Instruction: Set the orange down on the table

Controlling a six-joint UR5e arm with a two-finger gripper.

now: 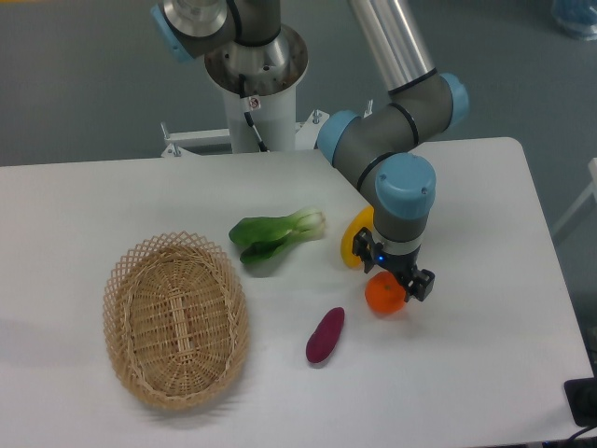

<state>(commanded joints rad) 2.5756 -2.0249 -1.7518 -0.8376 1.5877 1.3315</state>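
The orange [383, 297] is small, round and glossy. It sits just below the open fingers of my gripper [397, 284], right of the middle of the white table [485, 196]. The gripper points straight down and its black fingers are open above the orange. The orange is at or just above the tabletop; I cannot tell whether it touches. The gripper hides only a bit of the orange's edge.
A yellow elongated fruit [354, 239] lies just behind the gripper, partly hidden by it. A purple vegetable [325, 336] lies left of the orange. A green bok choy [278, 236] lies further back. An oval wicker basket [175, 319] stands at the left.
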